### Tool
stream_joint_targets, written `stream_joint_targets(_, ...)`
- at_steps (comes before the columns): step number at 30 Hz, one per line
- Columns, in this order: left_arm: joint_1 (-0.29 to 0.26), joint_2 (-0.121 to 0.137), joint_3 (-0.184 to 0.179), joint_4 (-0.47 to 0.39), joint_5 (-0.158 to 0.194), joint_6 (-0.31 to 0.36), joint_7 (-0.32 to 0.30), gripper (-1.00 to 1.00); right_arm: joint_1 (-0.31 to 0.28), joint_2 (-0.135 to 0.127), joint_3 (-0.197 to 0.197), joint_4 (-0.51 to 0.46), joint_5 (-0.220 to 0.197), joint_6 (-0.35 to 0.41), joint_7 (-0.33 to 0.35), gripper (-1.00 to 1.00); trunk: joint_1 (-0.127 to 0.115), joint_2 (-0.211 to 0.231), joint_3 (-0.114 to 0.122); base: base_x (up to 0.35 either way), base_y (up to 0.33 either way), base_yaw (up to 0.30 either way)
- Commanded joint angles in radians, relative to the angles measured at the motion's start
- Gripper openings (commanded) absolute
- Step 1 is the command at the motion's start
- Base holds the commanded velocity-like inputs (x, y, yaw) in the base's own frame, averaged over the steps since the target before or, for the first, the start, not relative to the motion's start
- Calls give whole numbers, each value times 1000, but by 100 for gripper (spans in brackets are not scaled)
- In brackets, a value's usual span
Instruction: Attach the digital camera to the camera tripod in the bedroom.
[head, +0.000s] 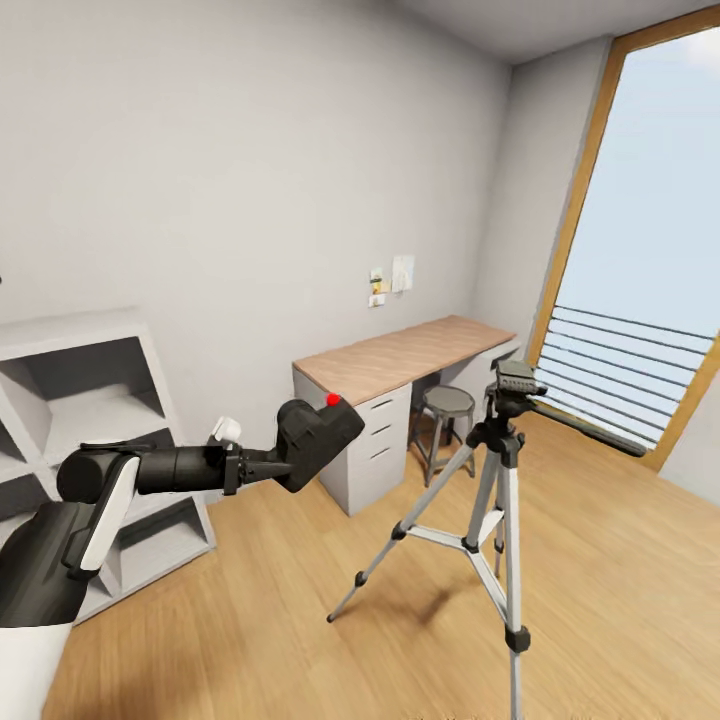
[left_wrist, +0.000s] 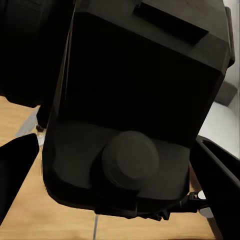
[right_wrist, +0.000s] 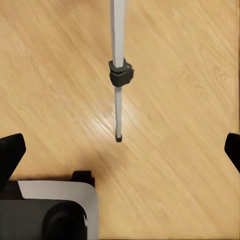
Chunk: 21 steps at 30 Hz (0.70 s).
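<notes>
Right up against your left wrist camera sits the digital camera (left_wrist: 135, 100), a black body with a round knob on its near face, and the dark fingertips (left_wrist: 15, 170) of the left gripper (head: 262, 468) stand at either side of it. From the head view, your left arm (head: 120, 490) reaches forward at the left of the bedroom, the gripper closed on the camera's lower end and holding it up in the air, tilted, its small red button (head: 333, 399) on top.

Out ahead you've got pale grey walls, a light wood floor (head: 620, 560) and a tall wood-framed window (head: 640, 250) on the right. A white shelf unit (head: 90, 400) stands against the wall at your left. The wood-topped white desk (head: 400, 355) sits by the far wall, a round grey stool (head: 447, 402) tucked beside its drawers.

The camera tripod (head: 497, 500) stands on the floor to the right of the held camera, well apart from it, legs splayed, black head on top.

Your right wrist camera looks down on one tripod leg (right_wrist: 119, 70) and its foot on the floor. The right gripper's (right_wrist: 122, 150) dark fingertips (right_wrist: 10, 152) sit at opposite edges, spread wide, nothing between them.
</notes>
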Motion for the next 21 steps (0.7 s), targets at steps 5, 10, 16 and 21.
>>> stream_joint_targets(5,-1,1,-1,-1,4,6,-1,-100,-2,0,-9,5,8,-7,2,100,1,-2,-2,1,0,-300)
stream_joint_targets(10,-1,1,-1,-1,4,6,-2,-100,-2,0,-9,5,8,-7,2,100,1,-2,-2,0,0,-300)
stream_joint_targets(16,-1,1,-1,-1,4,6,-2,-100,-2,0,-9,5,7,-7,2,100,1,-2,-2,0,0,-300)
stream_joint_targets(21,-1,3,1,-2,4,6,-2,-100,-2,1,-9,5,8,-7,2,100,1,-2,-2,0,0,-274)
